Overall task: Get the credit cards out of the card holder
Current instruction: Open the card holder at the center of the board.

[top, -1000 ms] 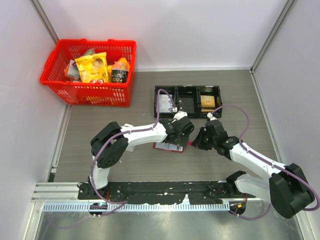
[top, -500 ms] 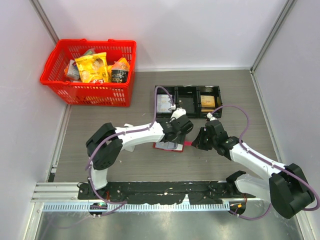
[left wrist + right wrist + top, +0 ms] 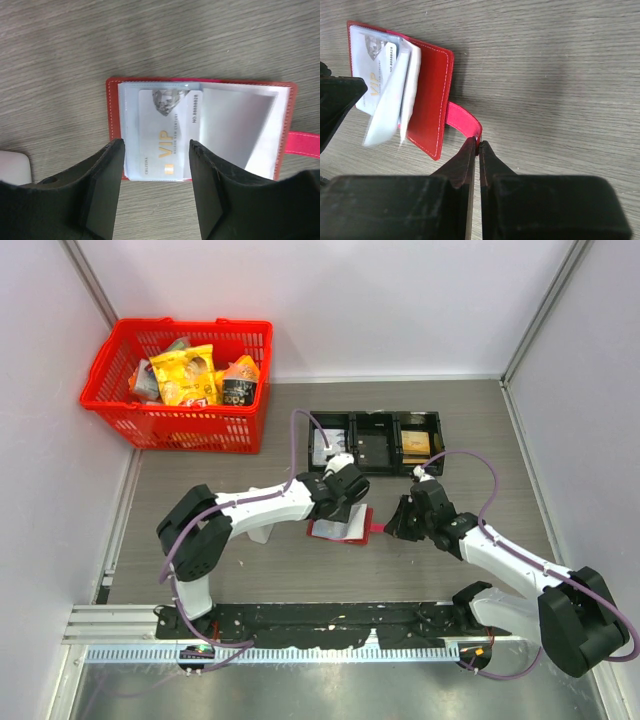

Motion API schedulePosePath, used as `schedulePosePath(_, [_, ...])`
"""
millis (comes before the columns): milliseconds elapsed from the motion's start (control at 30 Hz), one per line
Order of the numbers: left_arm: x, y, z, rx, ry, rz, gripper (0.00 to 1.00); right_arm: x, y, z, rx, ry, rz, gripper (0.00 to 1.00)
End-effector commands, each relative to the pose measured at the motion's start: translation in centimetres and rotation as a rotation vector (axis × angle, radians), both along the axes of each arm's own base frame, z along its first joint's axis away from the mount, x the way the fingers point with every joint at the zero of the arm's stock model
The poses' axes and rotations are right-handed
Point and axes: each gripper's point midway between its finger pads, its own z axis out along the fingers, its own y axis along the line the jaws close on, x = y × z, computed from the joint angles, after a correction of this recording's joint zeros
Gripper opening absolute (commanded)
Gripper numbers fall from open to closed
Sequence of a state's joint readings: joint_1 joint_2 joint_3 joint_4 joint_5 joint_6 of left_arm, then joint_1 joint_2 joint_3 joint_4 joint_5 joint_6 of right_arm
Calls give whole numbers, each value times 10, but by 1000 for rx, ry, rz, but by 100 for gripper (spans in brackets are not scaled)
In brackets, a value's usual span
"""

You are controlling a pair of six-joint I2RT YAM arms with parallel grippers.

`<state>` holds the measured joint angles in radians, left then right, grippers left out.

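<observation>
The red card holder (image 3: 340, 529) lies spread open on the table, its clear sleeves fanned up (image 3: 385, 120). A pale credit card (image 3: 167, 135) printed "VIP" sits in the sleeve on its left half (image 3: 113, 125). My left gripper (image 3: 155, 150) hovers over the holder. Its jaws stand apart on either side of that card's end and grip nothing. From the right, my right gripper (image 3: 477, 142) is shut on the holder's little red tab (image 3: 462, 120), which sticks out towards it (image 3: 392, 525).
A black three-compartment tray (image 3: 375, 418) stands just behind the holder. A red basket (image 3: 180, 425) of snack packets is at the back left. A pale flat piece with a rounded corner (image 3: 12, 167) lies on the table left of the holder.
My left gripper has shifted left and back across the holder, and its jaws have narrowed. More of the open sleeves now shows. The right gripper has kept its hold on the tab.
</observation>
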<state>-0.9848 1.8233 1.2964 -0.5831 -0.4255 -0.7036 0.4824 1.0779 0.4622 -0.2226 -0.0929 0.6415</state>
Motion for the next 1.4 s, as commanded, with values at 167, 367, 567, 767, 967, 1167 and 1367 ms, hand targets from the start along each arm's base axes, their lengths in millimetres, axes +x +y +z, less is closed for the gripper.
schedulePosePath(167, [-2,-19,16,-150,12,-12,65,15,-2,31,-27,-76,6,31])
schedulePosePath(367, [-1,-17,30,-212,-4,2,69,27,-7,76,-43,-178,-3,37])
schedulePosePath(567, [1,-14,33,-253,3,-8,63,40,19,128,86,-308,69,36])
schedulePosePath(767, [-13,-42,20,-361,80,-44,58,59,46,135,222,-318,66,33])
schedulePosePath(967, [-42,-77,-9,-377,155,-100,57,71,47,123,254,-309,-6,32])
schedulePosePath(1167, [-50,-84,-12,-400,180,-88,56,66,46,115,272,-352,8,41])
schedulePosePath(1367, [-37,-49,29,-442,91,-57,61,61,52,112,301,-388,65,72])
